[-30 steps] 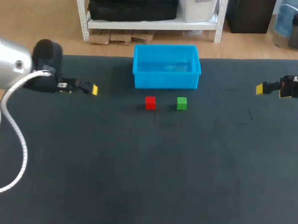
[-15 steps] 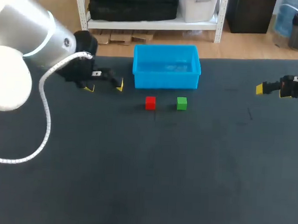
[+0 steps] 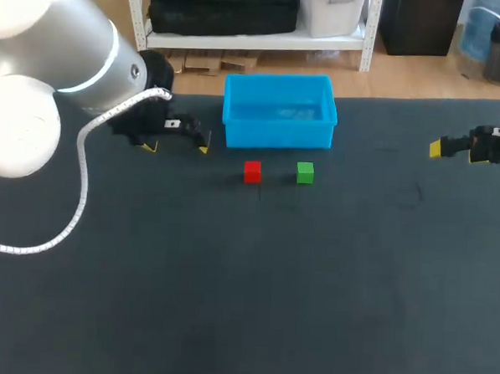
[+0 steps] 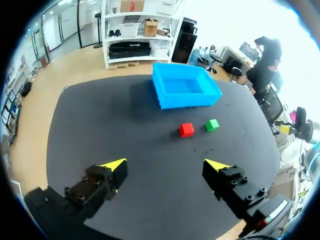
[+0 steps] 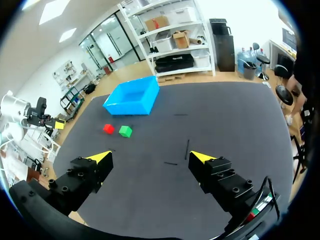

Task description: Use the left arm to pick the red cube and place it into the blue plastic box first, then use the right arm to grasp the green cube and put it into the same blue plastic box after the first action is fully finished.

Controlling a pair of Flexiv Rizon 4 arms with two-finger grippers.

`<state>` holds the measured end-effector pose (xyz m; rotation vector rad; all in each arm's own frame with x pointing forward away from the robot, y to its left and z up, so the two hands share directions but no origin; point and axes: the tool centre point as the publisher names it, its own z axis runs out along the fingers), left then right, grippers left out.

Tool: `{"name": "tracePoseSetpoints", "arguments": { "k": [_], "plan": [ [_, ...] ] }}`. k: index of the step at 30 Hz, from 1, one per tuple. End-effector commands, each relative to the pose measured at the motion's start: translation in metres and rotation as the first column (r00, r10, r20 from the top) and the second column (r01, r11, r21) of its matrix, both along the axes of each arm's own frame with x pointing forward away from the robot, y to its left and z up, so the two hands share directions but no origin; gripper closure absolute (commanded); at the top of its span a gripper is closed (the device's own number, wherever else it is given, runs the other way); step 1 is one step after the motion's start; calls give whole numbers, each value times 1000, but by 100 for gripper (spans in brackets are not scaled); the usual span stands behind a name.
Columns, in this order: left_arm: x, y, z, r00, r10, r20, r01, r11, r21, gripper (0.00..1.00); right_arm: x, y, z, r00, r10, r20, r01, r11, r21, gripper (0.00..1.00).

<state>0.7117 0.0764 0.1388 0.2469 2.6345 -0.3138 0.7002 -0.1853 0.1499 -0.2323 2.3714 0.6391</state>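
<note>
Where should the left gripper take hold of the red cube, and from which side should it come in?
Probably from straight above, closing the left gripper on two opposite side faces of the red cube. It sits flat on the table, apart from the green cube and the blue plastic box, so each finger likely has room.
</note>
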Motion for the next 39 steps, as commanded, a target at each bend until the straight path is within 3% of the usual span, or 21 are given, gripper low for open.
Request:
{"name": "tracePoseSetpoints", "arguments": {
  "k": [1,4,7,17,25,34,39],
  "plan": [
    [5,-11,-3,999,36,-23,-36,999,12,0,0,0,0,1000,0,-1,0,1000,-2,0],
    [13,-22,-3,994,74,-85,-74,997,8,0,0,0,0,1000,0,-1,0,1000,-2,0],
    [23,-32,-4,984,121,-127,-116,992,45,0,0,0,0,1000,0,-1,0,1000,-2,0],
    [41,-56,-16,964,200,-175,-168,969,182,0,0,0,0,1000,0,-1,0,1000,-2,0],
    [45,-64,-29,942,227,-246,-172,959,226,0,0,0,0,1000,0,-1,0,1000,-2,0],
    [54,-86,-40,954,216,-210,-162,955,249,0,0,0,0,1000,0,-1,0,1000,-2,0],
    [64,-97,-54,952,215,-220,-154,952,265,0,0,0,0,1000,0,-1,0,1000,-2,0]
  ]
}}
